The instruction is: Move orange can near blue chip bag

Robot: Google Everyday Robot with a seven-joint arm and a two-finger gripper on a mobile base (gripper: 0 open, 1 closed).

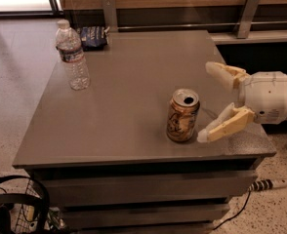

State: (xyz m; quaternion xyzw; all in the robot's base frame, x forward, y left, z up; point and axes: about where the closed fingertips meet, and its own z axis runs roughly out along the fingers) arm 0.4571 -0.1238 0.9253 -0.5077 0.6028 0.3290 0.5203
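Indoor scene in dim, warm light. The brightest patch is a washed-out white strip in the top left corner, where daylight spills onto the pale floor point(16, 57). A soft sheen lies across the grey worktop point(133, 96), strongest toward its far left. The water bottle point(73, 55) catches small glints. The blue chip bag point(93, 36) sits in shade at the far edge, nearly black. The orange can point(182, 115) has a bright rim and a faint shadow to its right. The cream gripper point(206, 103), fingers spread apart at the worktop's right edge just beside the can, looks pale and well lit. Below the worktop, the drawer fronts are a dimmer grey, with dark gaps between them.
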